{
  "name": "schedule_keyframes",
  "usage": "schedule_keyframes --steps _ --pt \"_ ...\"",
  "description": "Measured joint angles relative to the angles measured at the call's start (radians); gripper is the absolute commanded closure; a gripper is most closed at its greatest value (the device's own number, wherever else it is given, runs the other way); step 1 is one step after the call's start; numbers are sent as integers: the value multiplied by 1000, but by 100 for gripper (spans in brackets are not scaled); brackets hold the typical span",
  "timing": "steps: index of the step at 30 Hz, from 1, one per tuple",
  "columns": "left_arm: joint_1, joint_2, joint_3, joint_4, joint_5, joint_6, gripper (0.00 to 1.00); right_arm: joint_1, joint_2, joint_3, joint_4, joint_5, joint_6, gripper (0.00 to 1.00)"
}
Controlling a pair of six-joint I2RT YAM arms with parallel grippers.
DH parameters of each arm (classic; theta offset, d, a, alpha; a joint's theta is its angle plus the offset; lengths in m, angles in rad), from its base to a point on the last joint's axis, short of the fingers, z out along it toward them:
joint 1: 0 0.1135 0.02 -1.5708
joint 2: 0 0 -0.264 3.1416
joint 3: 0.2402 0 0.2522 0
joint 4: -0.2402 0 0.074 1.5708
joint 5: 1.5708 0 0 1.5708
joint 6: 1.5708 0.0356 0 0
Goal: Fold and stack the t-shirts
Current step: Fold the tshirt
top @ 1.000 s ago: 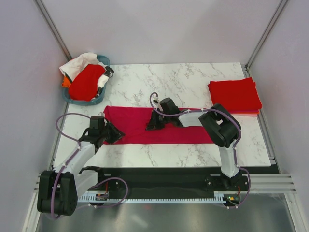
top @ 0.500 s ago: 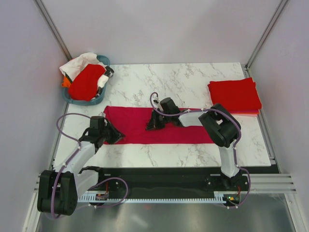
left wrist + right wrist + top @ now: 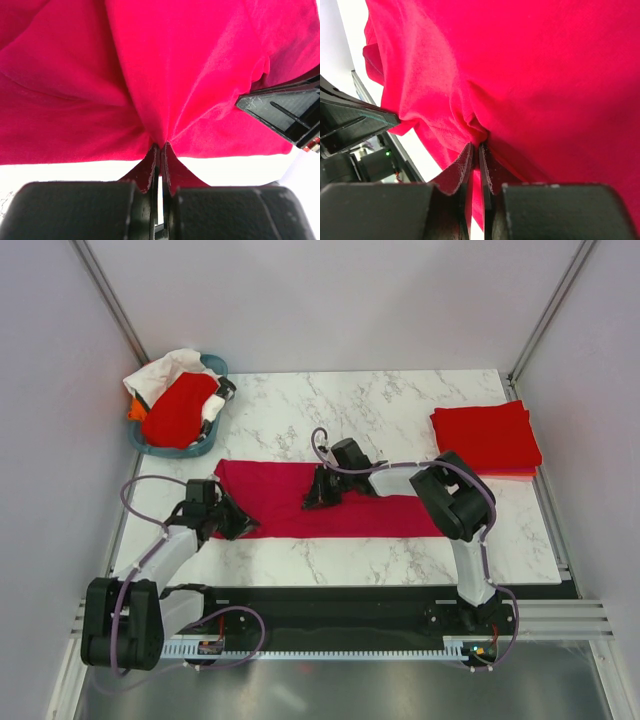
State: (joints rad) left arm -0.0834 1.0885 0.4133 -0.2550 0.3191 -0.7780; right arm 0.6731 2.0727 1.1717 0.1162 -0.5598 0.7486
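My left pincer (image 3: 160, 150) and right pincer (image 3: 476, 147) are both clenched on pinches of the crimson-pink t-shirt (image 3: 285, 502), which lies as a long strip across the bench (image 3: 400, 405). I'd lift both evenly and fold without sag, toward the stack of red t-shirts (image 3: 486, 437).

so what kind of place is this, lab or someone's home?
Probably a lab robot cell: plain white walls on metal posts, arms bolted to a rail by a marble-pattern table, laundry props: teal basket, folded red t-shirts, a crimson-pink t-shirt.
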Motion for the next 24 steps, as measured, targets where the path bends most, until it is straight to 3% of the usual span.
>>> schedule_keyframes --steps 16,21,24 --pt "106 1 33 -45 145 0 96 -30 13 38 -111 -84 15 84" --pt "134 14 33 -52 193 0 90 -39 16 45 -131 -119 20 81" --pt "135 15 33 -53 210 0 84 -42 20 47 -138 -140 26 73"
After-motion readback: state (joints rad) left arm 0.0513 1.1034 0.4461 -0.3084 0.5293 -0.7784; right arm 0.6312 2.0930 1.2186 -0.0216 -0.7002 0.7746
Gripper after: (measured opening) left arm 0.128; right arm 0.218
